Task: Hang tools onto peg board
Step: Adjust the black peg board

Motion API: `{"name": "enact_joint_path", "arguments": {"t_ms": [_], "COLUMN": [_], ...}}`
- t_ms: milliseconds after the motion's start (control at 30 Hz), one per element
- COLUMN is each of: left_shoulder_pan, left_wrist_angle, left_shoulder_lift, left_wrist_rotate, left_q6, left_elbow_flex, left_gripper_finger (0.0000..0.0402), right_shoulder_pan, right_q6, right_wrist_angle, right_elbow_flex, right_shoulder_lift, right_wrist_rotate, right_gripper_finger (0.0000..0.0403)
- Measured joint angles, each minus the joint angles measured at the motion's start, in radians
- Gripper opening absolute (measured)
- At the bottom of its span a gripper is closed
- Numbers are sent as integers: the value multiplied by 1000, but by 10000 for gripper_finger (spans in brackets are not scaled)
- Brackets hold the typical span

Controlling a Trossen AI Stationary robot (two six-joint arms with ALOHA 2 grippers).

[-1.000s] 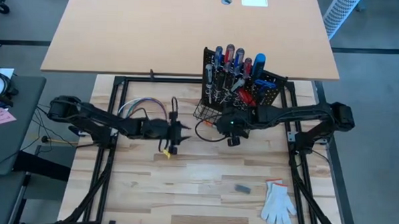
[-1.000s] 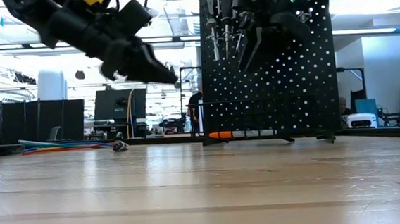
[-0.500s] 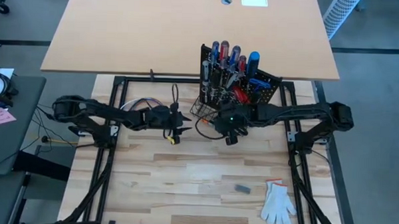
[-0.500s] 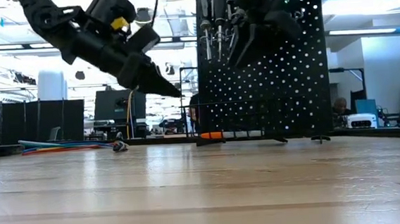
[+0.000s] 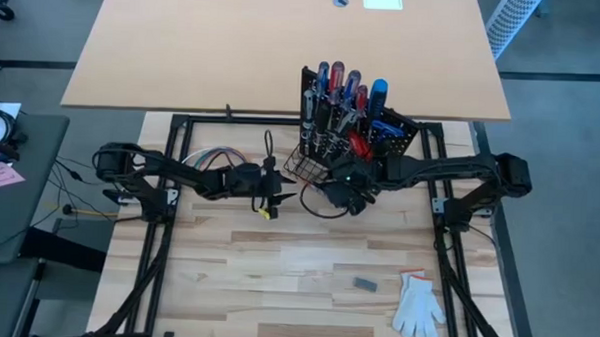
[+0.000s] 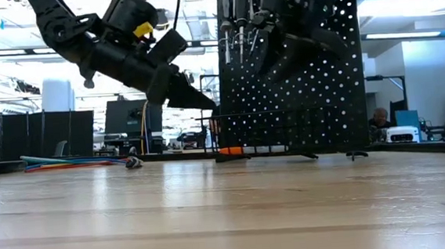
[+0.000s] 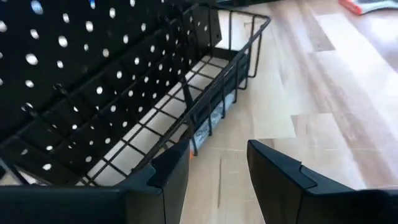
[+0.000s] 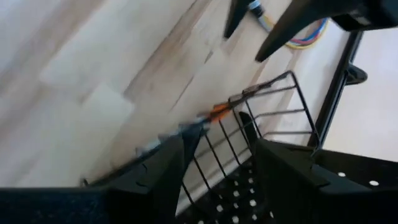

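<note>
The black peg board (image 5: 386, 132) stands upright at the table's far side. Red- and blue-handled tools (image 5: 343, 85) hang on it, above a wire basket (image 7: 186, 118) at its base. A small orange-tipped tool (image 6: 228, 150) lies in the bottom of the basket. My left gripper (image 7: 214, 171) is open and holds nothing, just left of the basket's corner, slanting down toward it (image 5: 287, 195). My right gripper (image 8: 217, 162) is open above the basket's front rim (image 5: 331, 195), in front of the board (image 6: 288, 53). My right gripper stands close over the wire basket's rim (image 8: 261, 106) with nothing between its fingers. Whether a finger touches the wire or the board, I cannot tell.
A loop of coloured wires (image 5: 208, 163) lies at the far left. A white glove (image 5: 418, 305) and a small dark block (image 5: 365, 284) lie near the front right. A tan tabletop (image 5: 285, 38) stretches beyond the board.
My left gripper has gone down and toward the table's right, closing on the basket. My right gripper has rolled about its own axis while staying in place. The peg board has shifted a little toward the table's left.
</note>
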Motion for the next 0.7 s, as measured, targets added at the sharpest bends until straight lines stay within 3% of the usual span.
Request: {"name": "enact_joint_path", "arguments": {"t_ms": [133, 300, 533, 700], "left_shoulder_pan": [2, 2, 1, 1], "left_wrist_angle": [12, 77, 88, 87], "left_shoulder_lift": [36, 68, 90, 100], "left_wrist_rotate": [4, -26, -26, -26], "left_q6": [2, 15, 15, 14], "left_elbow_flex": [5, 5, 5, 5], "left_gripper_finger": [155, 155, 155, 155], "right_shoulder_pan": [2, 3, -37, -39], "right_q6": [17, 231, 490, 498], "right_wrist_angle": [1, 18, 56, 57], "right_elbow_flex": [0, 1, 3, 3], "right_shoulder_lift": [0, 0, -5, -4], "right_wrist_rotate": [-6, -30, -297, -323], "right_gripper_finger": [203, 203, 203, 188]}}
